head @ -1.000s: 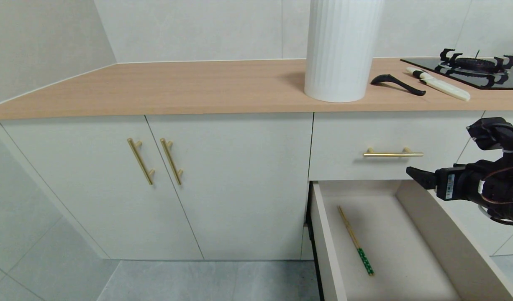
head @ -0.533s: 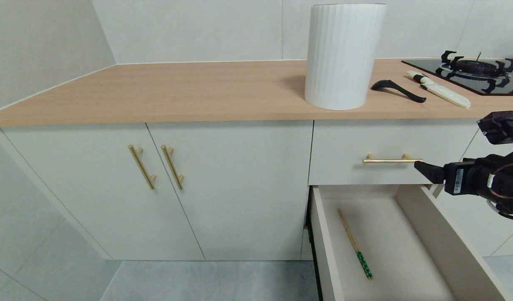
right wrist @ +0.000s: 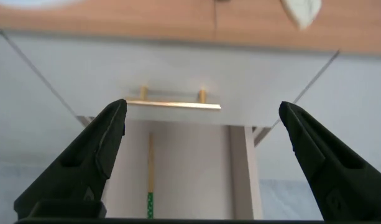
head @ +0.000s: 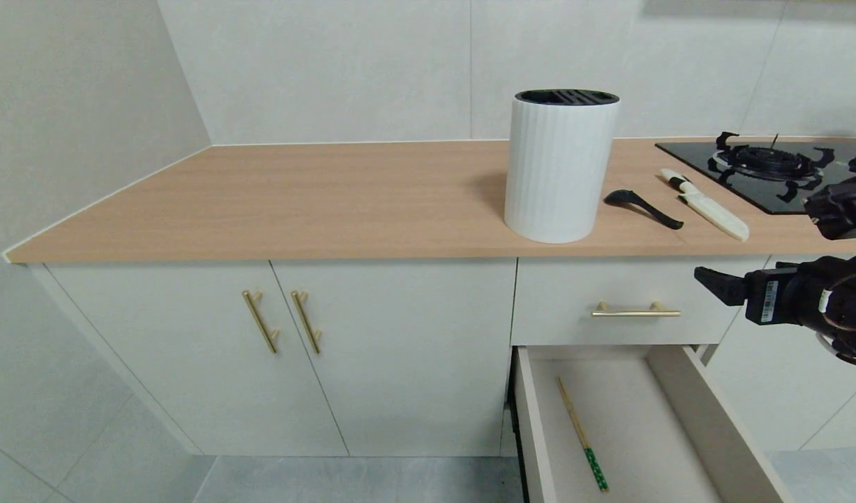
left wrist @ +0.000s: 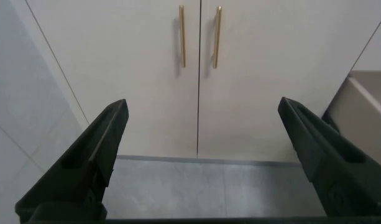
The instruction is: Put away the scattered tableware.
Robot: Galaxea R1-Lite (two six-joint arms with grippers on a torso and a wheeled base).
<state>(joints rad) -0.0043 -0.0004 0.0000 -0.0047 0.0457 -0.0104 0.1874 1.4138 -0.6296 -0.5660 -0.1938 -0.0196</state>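
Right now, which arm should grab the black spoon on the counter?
Right. The right end effector hangs open just below the counter near the black spoon; the left end effector faces the cupboard doors, low by the floor.

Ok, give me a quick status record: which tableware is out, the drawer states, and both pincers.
On counter: black spoon and white knife, loose, between the white ribbed holder and the stove
lower drawer: open, chopsticks with green ends lying inside
upper drawer: shut
right pincer: open, empty, out in front of the upper drawer
left pincer: open, empty, facing the cabinet doors
Not yet stored: black spoon, white knife
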